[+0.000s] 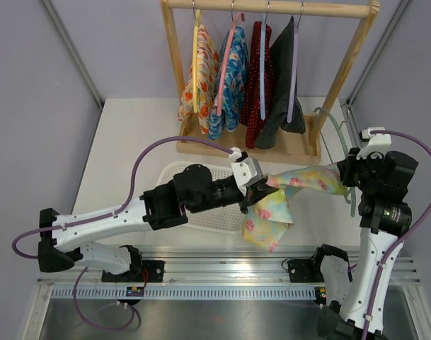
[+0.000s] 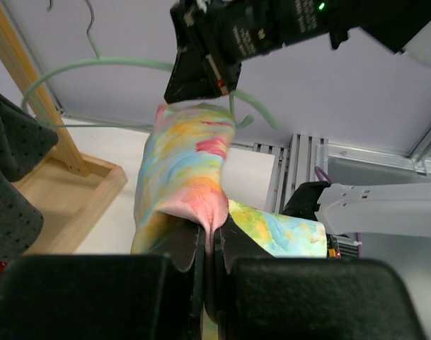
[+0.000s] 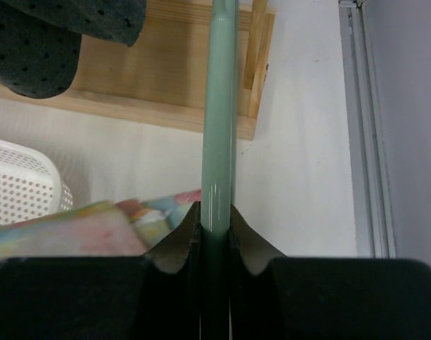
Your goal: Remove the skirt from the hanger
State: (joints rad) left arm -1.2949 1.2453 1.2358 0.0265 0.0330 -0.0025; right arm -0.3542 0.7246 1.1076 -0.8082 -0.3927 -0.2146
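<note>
The skirt [image 1: 286, 198] is pastel yellow, pink and blue, stretched between my two grippers above the table. My left gripper [image 1: 261, 190] is shut on a fold of the skirt [image 2: 190, 177], jaws pinched tight on the cloth. My right gripper [image 1: 347, 173] is shut on the pale green hanger [image 3: 219, 127], whose bar runs between the jaws. The hanger's hook and arm [image 2: 109, 65] curve above the skirt in the left wrist view. One end of the skirt [image 3: 95, 223] still lies against the hanger by my right gripper.
A wooden rack [image 1: 272, 78] at the back holds several hung garments on coloured hangers. A white perforated basket [image 1: 201, 205] lies under my left arm. The rack's base [image 3: 165, 85] is just beyond the hanger. A metal rail [image 1: 222, 265] runs along the near edge.
</note>
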